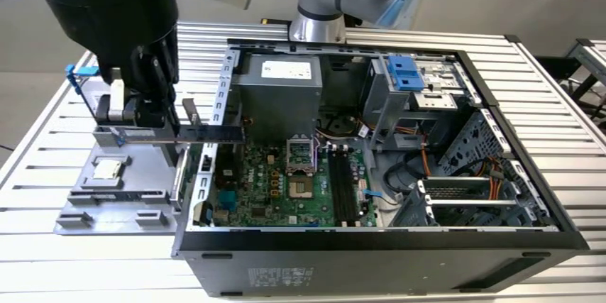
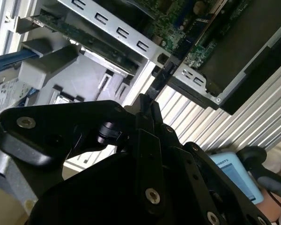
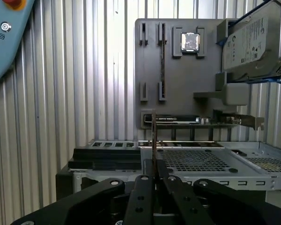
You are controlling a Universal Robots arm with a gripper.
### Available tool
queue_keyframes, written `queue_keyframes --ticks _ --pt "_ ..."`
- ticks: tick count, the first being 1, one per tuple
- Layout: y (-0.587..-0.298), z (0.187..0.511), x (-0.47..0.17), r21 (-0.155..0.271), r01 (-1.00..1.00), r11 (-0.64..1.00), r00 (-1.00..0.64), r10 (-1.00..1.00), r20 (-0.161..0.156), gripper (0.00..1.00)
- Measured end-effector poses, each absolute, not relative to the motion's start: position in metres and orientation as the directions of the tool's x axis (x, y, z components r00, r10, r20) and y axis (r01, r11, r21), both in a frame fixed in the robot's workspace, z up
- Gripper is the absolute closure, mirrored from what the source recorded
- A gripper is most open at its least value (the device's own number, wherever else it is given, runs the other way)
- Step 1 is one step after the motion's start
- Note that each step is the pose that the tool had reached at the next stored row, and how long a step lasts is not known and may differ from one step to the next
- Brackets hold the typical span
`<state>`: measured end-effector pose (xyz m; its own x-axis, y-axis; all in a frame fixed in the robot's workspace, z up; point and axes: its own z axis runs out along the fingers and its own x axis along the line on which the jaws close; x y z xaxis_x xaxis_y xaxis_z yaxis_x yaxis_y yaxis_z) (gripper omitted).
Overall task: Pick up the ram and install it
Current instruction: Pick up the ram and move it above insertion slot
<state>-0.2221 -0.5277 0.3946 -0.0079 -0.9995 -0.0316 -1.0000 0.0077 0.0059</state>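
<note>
Dark ram [image 1: 210, 134] sits clamped in the closed pincer [image 1: 144, 124], raised just outside the case [image 1: 379, 260] wall, seemingly kept level and edge-down to suit a slot.

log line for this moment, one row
tool: shut on ram | ram: held above grey tray edge, beside open pc case | install: not done
</note>
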Motion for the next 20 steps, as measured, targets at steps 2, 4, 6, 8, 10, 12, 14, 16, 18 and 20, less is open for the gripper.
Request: queue_keyframes --ticks 2,4,6,8,10,12,14,16,18,20 --pt "-0.528 0.395 -0.218 0.006 -1.0 0.008 -0.008 -0.999 -0.032 1.0" --pt "-0.528 0.395 -0.214 0.006 -1.0 0.008 -0.008 -0.999 -0.032 1.0" --pt "-0.528 0.395 -0.21 0.006 -1.0 0.008 -0.008 -0.999 -0.032 1.0" --pt "-0.528 0.395 -0.205 0.006 -1.0 0.008 -0.008 -0.999 -0.032 1.0" --pt "-0.528 0.395 -0.2 0.006 -1.0 0.008 -0.008 -0.999 -0.032 1.0" --pt "-0.528 0.395 -0.195 0.006 -1.0 0.008 -0.008 -0.999 -0.032 1.0" --pt "-0.528 0.395 -0.19 0.006 -1.0 0.008 -0.008 -0.999 -0.032 1.0" --pt "-0.528 0.395 -0.185 0.006 -1.0 0.008 -0.008 -0.999 -0.032 1.0" --pt "-0.528 0.395 -0.18 0.006 -1.0 0.008 -0.008 -0.999 -0.032 1.0" --pt "-0.528 0.395 -0.174 0.006 -1.0 0.008 -0.008 -0.999 -0.032 1.0"
